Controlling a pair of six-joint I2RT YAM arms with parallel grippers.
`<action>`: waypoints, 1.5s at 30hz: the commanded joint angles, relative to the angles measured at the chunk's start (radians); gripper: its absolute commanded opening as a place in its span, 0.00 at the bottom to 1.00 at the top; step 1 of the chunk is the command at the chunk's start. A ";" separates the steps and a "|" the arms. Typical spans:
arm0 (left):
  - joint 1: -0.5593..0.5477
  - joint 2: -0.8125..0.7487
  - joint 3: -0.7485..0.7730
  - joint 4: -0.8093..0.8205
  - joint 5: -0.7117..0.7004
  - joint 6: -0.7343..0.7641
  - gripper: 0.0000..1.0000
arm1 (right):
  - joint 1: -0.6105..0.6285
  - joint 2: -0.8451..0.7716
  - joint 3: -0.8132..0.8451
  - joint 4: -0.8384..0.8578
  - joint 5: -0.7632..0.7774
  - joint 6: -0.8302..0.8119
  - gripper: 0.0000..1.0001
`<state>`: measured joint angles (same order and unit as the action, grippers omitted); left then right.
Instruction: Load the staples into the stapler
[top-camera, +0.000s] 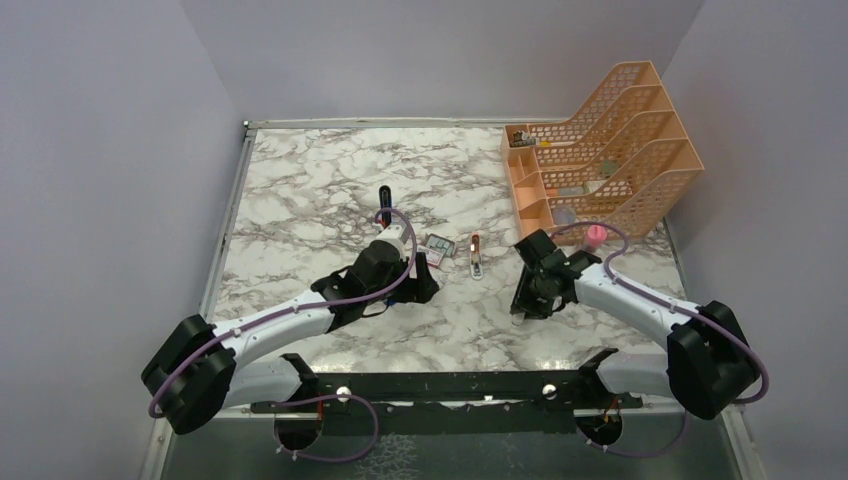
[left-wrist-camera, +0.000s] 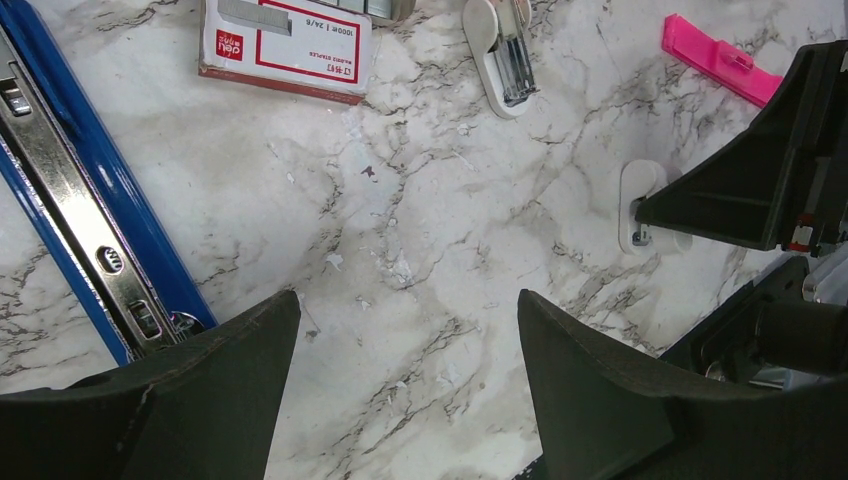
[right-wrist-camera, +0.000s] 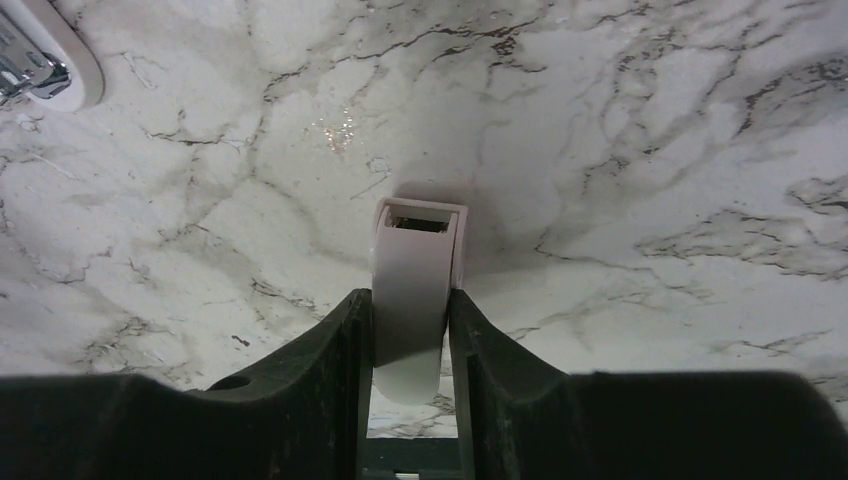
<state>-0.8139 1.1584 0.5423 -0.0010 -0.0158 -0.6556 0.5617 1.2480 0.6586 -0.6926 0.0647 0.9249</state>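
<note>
From above, my left gripper (top-camera: 424, 278) sits just left of the staples box (top-camera: 437, 246). My wrist covers most of the stapler (top-camera: 385, 203), so only a dark end sticks out, beyond and left of the box. My right gripper (top-camera: 522, 303) is down on the marble table (top-camera: 300, 190), well to the right of the box. Its tips are too small to read here.

In the left wrist view, my left fingers (left-wrist-camera: 230, 400) stand wide apart with bare marble between them. The stapler lies left of the box, blue, with its silvery channel facing up. Its far end is cut off and its near end slips under my finger. The top edge clips the box. Just right of it lies a white oval thing (left-wrist-camera: 497, 55) with a metal part, which I cannot identify. Farther right a pink piece (left-wrist-camera: 715, 55) is partly behind my right gripper.

In the right wrist view, my right fingers (right-wrist-camera: 330, 380) pinch a small white plastic piece (right-wrist-camera: 415, 280) from both sides. Its hollow end points away and its near end shows between them.
</note>
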 joint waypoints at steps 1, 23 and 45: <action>-0.002 0.011 0.027 0.027 0.014 -0.014 0.81 | -0.002 0.008 -0.001 0.084 -0.082 -0.084 0.35; -0.001 0.063 0.019 0.076 0.081 -0.052 0.81 | 0.004 -0.004 0.037 0.018 -0.237 -0.239 0.55; -0.007 0.038 -0.163 0.338 0.215 -0.232 0.97 | 0.006 -0.091 -0.051 0.372 -0.610 -0.100 0.21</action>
<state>-0.8139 1.2213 0.4347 0.2165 0.1440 -0.8108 0.5621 1.1801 0.6346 -0.5014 -0.3607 0.7521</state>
